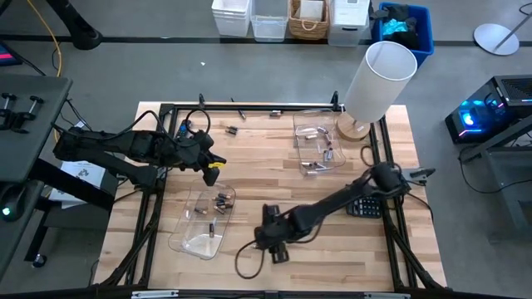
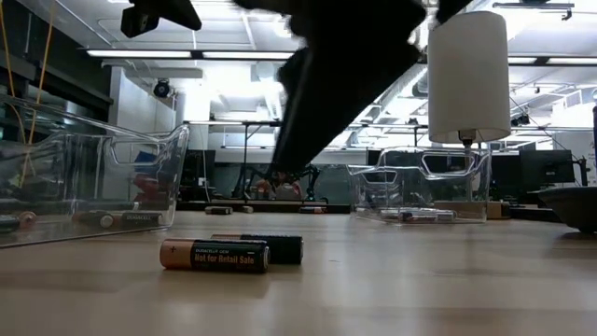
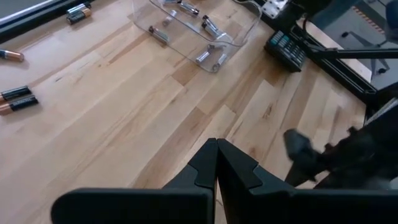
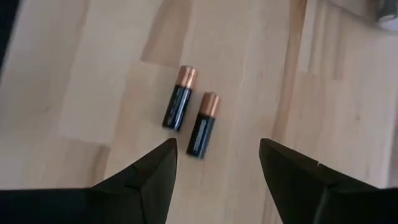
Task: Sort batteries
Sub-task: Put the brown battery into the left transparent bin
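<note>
Two dark batteries with copper ends, one [image 4: 180, 97] and the other [image 4: 204, 124], lie side by side on the wooden table; the low view shows them as one battery [image 2: 215, 254] in front of the other battery [image 2: 270, 245]. My right gripper [image 4: 217, 163] hovers open above them, near the table's near edge [image 1: 271, 239], touching nothing. My left gripper [image 3: 216, 163] is shut and empty, held over the table's left half [image 1: 212, 169]. Dark batteries lie in a clear tray [image 1: 204, 220]. Silvery batteries lie in another clear tray [image 1: 320, 145].
Loose batteries [image 1: 229, 130] lie near the far edge, with more loose batteries [image 3: 15, 99] in the left wrist view. A dark calculator [image 1: 364, 206] sits by the right arm. A tall white cylinder on a base [image 1: 378, 79] stands at the far right corner. Bare wood lies between the trays.
</note>
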You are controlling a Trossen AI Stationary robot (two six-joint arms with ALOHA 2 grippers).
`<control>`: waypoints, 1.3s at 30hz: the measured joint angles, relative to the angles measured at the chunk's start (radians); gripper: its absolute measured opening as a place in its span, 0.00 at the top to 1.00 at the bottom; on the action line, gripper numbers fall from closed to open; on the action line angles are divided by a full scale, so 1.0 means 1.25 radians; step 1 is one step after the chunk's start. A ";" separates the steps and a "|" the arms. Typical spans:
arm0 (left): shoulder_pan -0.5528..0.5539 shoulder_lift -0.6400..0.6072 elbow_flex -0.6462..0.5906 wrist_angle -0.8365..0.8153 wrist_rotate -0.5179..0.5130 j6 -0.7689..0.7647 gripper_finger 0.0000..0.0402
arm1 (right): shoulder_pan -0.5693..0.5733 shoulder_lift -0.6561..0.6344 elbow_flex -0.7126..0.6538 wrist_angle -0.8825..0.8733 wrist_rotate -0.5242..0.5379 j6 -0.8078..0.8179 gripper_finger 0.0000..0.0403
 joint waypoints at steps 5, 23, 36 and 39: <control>0.000 0.000 0.000 0.000 0.004 0.029 1.00 | -0.006 0.081 0.074 -0.050 -0.012 0.079 0.45; 0.000 0.000 0.000 0.000 0.004 0.079 1.00 | -0.007 0.135 0.077 -0.034 -0.019 0.121 0.59; 0.000 -0.014 0.000 -0.001 0.003 0.122 1.00 | -0.079 0.124 0.186 -0.151 0.085 0.077 0.91; 0.000 -0.036 0.000 0.000 -0.022 0.124 1.00 | -0.116 0.106 0.269 -0.123 0.124 0.012 0.91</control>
